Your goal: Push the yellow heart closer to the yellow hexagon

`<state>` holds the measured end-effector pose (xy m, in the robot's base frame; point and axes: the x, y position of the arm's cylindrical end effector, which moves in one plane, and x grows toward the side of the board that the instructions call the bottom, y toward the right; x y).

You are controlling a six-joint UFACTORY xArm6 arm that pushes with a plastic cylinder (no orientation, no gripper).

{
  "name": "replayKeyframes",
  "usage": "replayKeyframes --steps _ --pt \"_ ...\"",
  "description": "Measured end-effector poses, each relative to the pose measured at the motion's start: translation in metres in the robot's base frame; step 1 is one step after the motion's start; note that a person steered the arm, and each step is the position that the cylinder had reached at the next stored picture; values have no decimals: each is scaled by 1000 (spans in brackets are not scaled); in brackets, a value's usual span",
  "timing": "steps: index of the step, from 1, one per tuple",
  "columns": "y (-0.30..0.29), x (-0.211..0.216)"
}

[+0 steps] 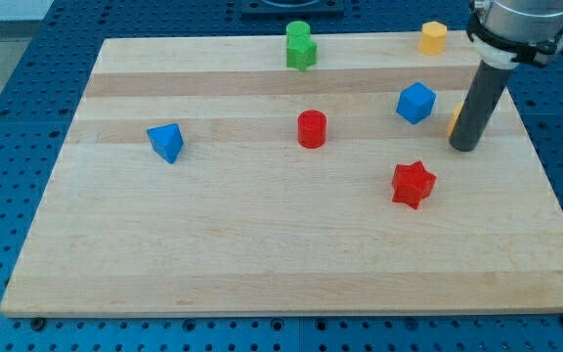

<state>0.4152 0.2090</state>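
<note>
The yellow hexagon (433,37) sits near the board's top edge at the view's right. The yellow heart (454,119) is almost wholly hidden behind my rod; only a thin yellow sliver shows at the rod's left side, below the hexagon. My tip (464,147) rests on the board right against that sliver, at its lower right. A blue cube (415,103) lies just left of the heart.
A green block (300,45) stands at the top middle. A red cylinder (312,129) is at the centre, a red star (412,184) below the blue cube, and a blue block (166,143) at the left. The wooden board (262,254) lies on a blue perforated table.
</note>
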Motion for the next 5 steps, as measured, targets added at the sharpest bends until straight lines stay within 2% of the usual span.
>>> replayKeyframes --steps 2,4,5 --pt "0 -12" --pt "33 -9" --pt "32 -9"
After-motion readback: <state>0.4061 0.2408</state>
